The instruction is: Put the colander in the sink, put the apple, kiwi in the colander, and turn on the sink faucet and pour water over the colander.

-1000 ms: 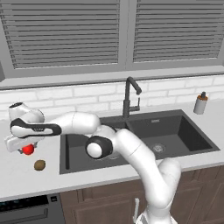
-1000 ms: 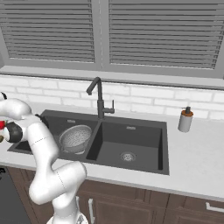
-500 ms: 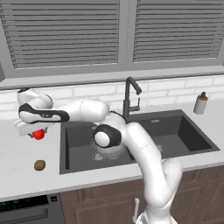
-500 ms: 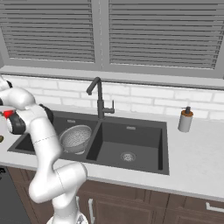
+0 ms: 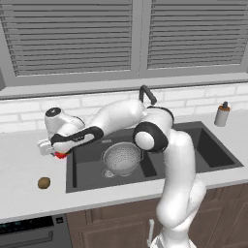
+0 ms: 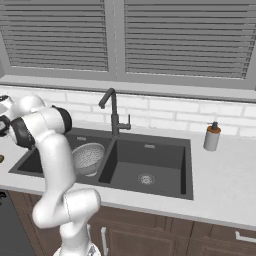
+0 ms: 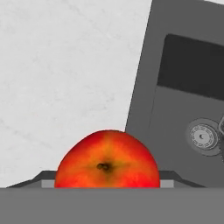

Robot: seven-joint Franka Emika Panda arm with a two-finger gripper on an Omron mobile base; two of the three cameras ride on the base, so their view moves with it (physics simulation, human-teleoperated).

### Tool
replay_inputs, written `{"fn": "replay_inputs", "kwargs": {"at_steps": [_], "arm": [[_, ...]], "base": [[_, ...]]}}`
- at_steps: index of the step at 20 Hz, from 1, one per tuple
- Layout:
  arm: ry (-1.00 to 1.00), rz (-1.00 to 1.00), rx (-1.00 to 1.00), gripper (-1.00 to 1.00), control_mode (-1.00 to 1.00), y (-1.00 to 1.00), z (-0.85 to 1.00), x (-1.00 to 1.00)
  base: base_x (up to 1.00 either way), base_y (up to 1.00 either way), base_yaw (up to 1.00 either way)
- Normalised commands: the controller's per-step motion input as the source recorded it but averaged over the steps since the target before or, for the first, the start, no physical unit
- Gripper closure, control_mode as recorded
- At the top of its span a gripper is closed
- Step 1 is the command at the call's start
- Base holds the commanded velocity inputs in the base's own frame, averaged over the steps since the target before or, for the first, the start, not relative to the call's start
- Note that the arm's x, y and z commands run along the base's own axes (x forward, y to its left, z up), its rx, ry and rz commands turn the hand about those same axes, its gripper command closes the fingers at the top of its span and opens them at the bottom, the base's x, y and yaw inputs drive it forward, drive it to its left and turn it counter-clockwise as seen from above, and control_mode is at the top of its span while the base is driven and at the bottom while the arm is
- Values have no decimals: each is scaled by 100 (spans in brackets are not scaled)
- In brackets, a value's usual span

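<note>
Red and glossy, the apple (image 7: 107,159) sits clamped between the fingers of the gripper (image 5: 57,151), lifted clear of the white counter (image 5: 19,169) at about nine o'clock from the sink (image 5: 87,167). The hold looks meant to carry it over the basin edge. In the left basin the colander (image 5: 121,157) rests upright, mouth open to receive fruit, so the first step appears done. The kiwi (image 5: 44,182) lies alone on the counter near seven o'clock from the gripper, waiting its turn. The sink faucet (image 6: 113,111) stands at twelve o'clock behind the basins, its spout dry and apparently untouched.
</note>
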Motion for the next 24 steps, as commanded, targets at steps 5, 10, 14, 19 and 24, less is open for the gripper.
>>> {"fn": "replay_inputs", "kwargs": {"at_steps": [5, 10, 14, 19, 24], "arm": [[-1, -11, 14, 100, -100, -100, 70, 0], [7, -17, 2, 100, -100, -100, 69, 3], [27, -25, -9, 100, -100, -76, 0, 2], [31, -27, -25, 100, -100, -57, -6, 11], [12, -23, -25, 100, -100, -35, -28, 23]], "base": [[0, 0, 0], [0, 0, 0], [0, 0, 0], [0, 0, 0], [0, 0, 0]]}}
